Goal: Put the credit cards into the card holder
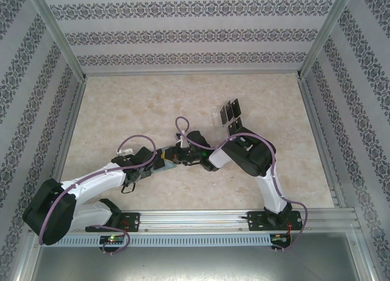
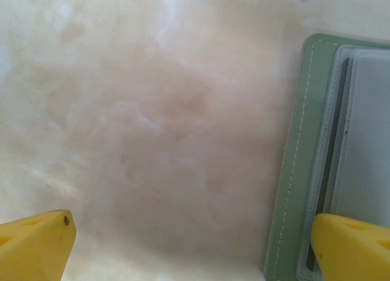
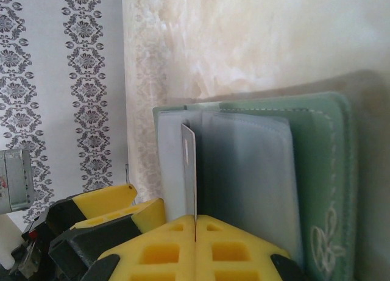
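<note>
Your right gripper [image 3: 195, 225] clamps a thin credit card [image 3: 189, 168] edge-on at the sage-green soft card holder [image 3: 317, 165], your left gripper [image 2: 192, 250] spread wide over its edge.

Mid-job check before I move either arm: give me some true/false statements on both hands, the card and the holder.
1. The right hand is shut on a credit card. True.
2. The left hand is shut on the card holder. False: its jaws stand wide apart, with one over the holder's edge.
3. The card holder lies open, with its clear sleeves showing. True.
4. The held credit card lies flat on the table. False: it stands edge-on between the right hand's jaws, in front of the sleeves.
5. More cards stand in a tray. True.
</note>
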